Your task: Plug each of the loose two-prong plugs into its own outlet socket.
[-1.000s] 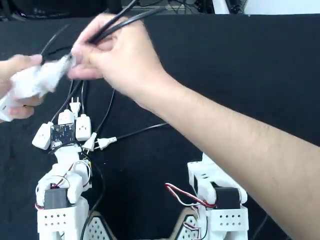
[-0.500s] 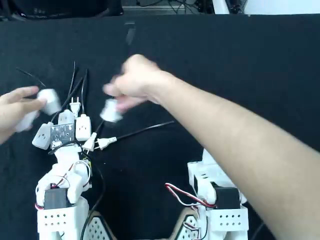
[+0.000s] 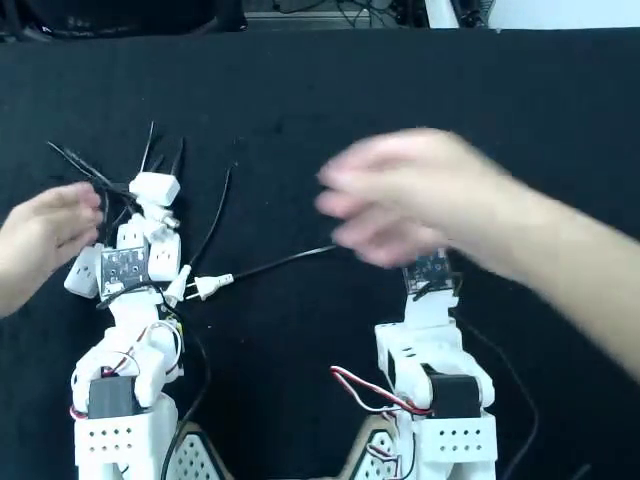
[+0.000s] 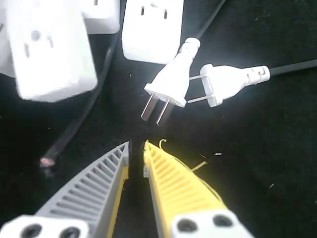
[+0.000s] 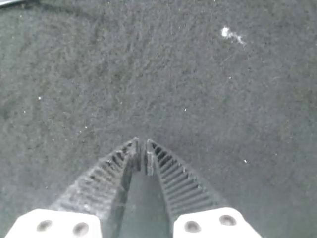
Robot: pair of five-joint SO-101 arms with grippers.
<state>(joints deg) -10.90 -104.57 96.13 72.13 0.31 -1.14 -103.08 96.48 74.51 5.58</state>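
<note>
Two white two-prong plugs on black cords lie side by side, one (image 4: 168, 84) with its prongs toward my left gripper (image 4: 136, 146), the other (image 4: 228, 82) crosswise beside it. My left gripper is shut and empty, just short of them. White outlet sockets (image 4: 49, 47) (image 4: 151, 29) lie beyond. In the high view the plugs (image 3: 180, 288) (image 3: 212, 286) sit beside the left arm, with sockets (image 3: 155, 187) (image 3: 165, 258) (image 3: 82, 272) clustered around its wrist. My right gripper (image 5: 141, 146) is shut and empty over bare black cloth.
A person's hand (image 3: 45, 235) hovers at the left by the sockets. Another hand and forearm (image 3: 420, 200) cross above the right arm. Black cords (image 3: 215, 215) trail from the cluster across the black table cloth (image 3: 330, 90).
The hands let go of the sockets and cords. One hand swept right across the table, the other stayed at the left. A socket now lies at the top of the cluster. Both arms kept still.
</note>
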